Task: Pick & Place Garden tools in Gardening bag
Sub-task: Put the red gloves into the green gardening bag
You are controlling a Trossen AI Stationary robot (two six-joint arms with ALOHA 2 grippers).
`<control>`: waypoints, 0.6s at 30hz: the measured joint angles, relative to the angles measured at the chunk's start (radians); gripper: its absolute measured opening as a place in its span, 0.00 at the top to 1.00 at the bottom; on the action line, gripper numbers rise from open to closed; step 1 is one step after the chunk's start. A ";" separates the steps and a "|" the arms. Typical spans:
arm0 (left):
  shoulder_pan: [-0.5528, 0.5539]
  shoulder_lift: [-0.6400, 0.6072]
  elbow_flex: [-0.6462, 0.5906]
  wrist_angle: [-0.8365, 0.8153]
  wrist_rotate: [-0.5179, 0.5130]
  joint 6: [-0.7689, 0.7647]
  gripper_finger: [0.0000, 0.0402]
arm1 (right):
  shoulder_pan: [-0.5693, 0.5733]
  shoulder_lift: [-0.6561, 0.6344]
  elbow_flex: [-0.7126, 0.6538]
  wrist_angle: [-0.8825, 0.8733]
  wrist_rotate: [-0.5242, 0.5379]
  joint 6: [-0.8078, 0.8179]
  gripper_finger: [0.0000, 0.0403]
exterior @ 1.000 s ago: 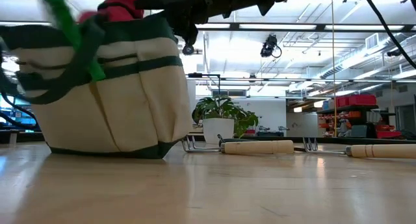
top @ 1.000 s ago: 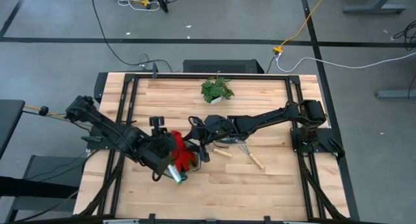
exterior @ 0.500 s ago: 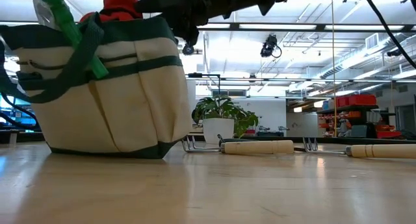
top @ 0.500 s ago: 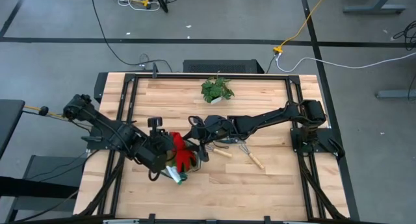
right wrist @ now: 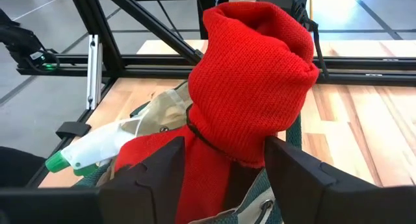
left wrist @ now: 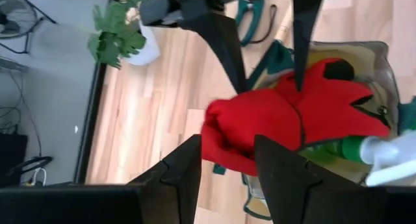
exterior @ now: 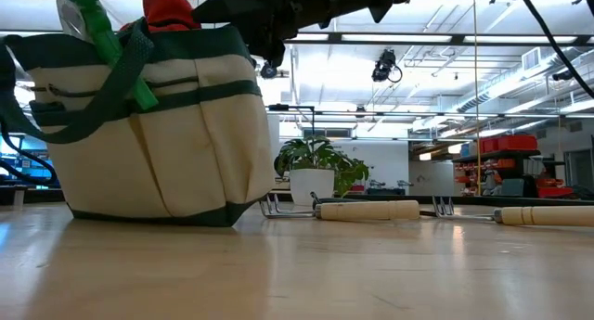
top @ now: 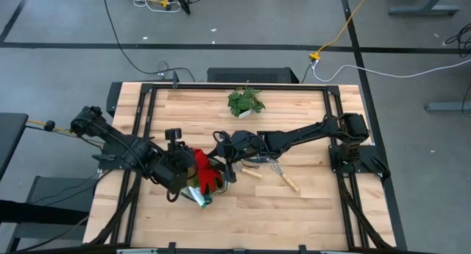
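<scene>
Your red gloves (right wrist: pixel 247 74) stick up out of the gardening bag (exterior: pixel 158 134), right in front of both pincers. A green and white spray bottle (right wrist: pixel 97 149) sits in the bag beside them. The left gripper (left wrist: pixel 224 169) has its fingers apart, touching nothing. The right gripper (right wrist: pixel 221 172) is also spread wide, just behind the gloves. Two wooden-handled tools (top: pixel 283 173) lie on the table (top: pixel 309 202) under your right arm.

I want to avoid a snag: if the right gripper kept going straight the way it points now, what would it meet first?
Most likely the red gloves: they fill the space just ahead of the right gripper, sticking up out of the gardening bag. Depth is hard to judge.
</scene>
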 joint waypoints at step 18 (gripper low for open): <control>0.171 -0.004 0.000 0.069 0.093 0.080 0.64 | 0.001 0.000 0.000 0.015 -0.033 0.024 0.48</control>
